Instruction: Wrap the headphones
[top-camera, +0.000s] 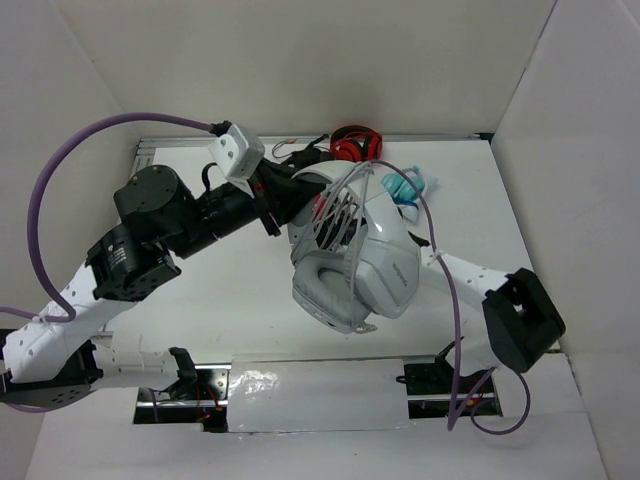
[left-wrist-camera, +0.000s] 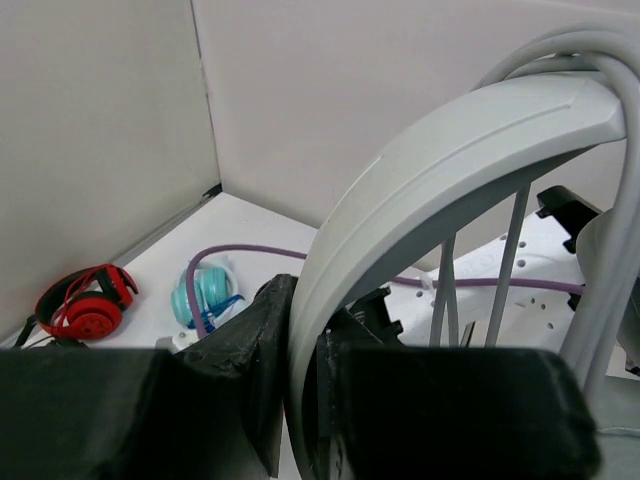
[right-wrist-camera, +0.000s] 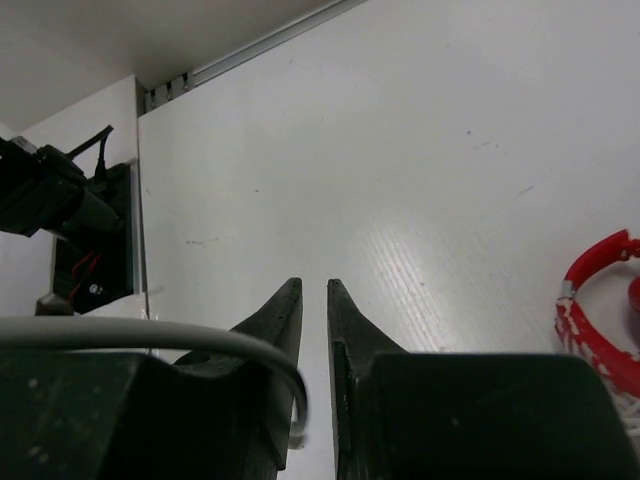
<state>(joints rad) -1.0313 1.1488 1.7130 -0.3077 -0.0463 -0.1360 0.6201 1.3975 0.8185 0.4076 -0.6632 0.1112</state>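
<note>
The large grey-white headphones (top-camera: 365, 255) are lifted above the middle of the table. My left gripper (top-camera: 288, 196) is shut on their wide headband (left-wrist-camera: 400, 190), with one black finger on each side of it (left-wrist-camera: 305, 330). Their thin grey cable (top-camera: 335, 215) runs in several strands across the headband (left-wrist-camera: 512, 250). My right gripper (right-wrist-camera: 313, 290) is hidden under the headphones in the top view. Its jaws stand a narrow gap apart, and the grey cable (right-wrist-camera: 150, 335) curls over the left finger down into that gap.
Red headphones (top-camera: 350, 143) lie at the back wall and show in the left wrist view (left-wrist-camera: 85, 305) (right-wrist-camera: 600, 310). A light blue pair (top-camera: 405, 185) lies beside them (left-wrist-camera: 205, 290). The right arm's purple hose (top-camera: 445, 270) loops past the headphones. White walls enclose the table.
</note>
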